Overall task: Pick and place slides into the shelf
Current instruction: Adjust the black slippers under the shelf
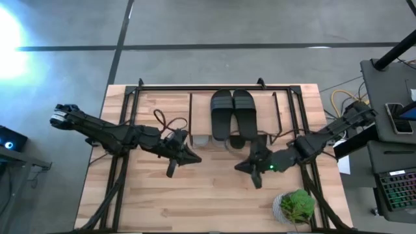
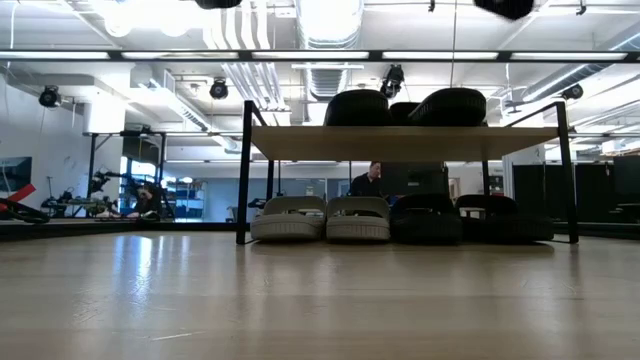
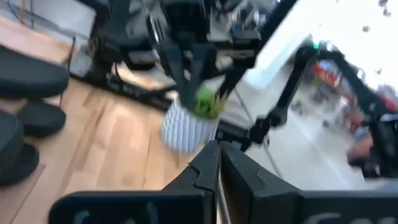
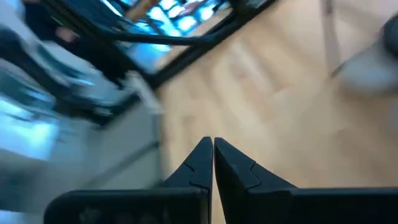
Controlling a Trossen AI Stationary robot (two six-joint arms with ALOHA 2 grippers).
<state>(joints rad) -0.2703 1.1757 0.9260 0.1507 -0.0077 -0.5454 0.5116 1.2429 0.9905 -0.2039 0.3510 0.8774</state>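
Left gripper point(image 1: 190, 156) over bare desk point(image 1: 214, 201), fingers pressed together, empty. On shelf point(image 2: 400, 143): 2 black slides point(image 1: 232, 113) side by side, long axes running front to back. Beneath: 2 grey slides point(image 2: 320, 218), 2 black slides point(image 2: 470, 219), ends only visible. Right gripper point(image 1: 243, 167): fingers together, empty.

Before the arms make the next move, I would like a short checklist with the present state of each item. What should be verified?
1. Left claw carries nothing: ok, fingers shut and empty.
2. Right claw carries nothing: ok, fingers shut and empty.
3. Black slides lie on top of the shelf: ok, two side by side.
4. Lower row filled: ok, grey slides and dark slides stand under the board.
5. No slide left on the table: ok, only a potted plant stands there.
6. Both arms clear of the shelf: cannot tell for the right one, which is close to it.
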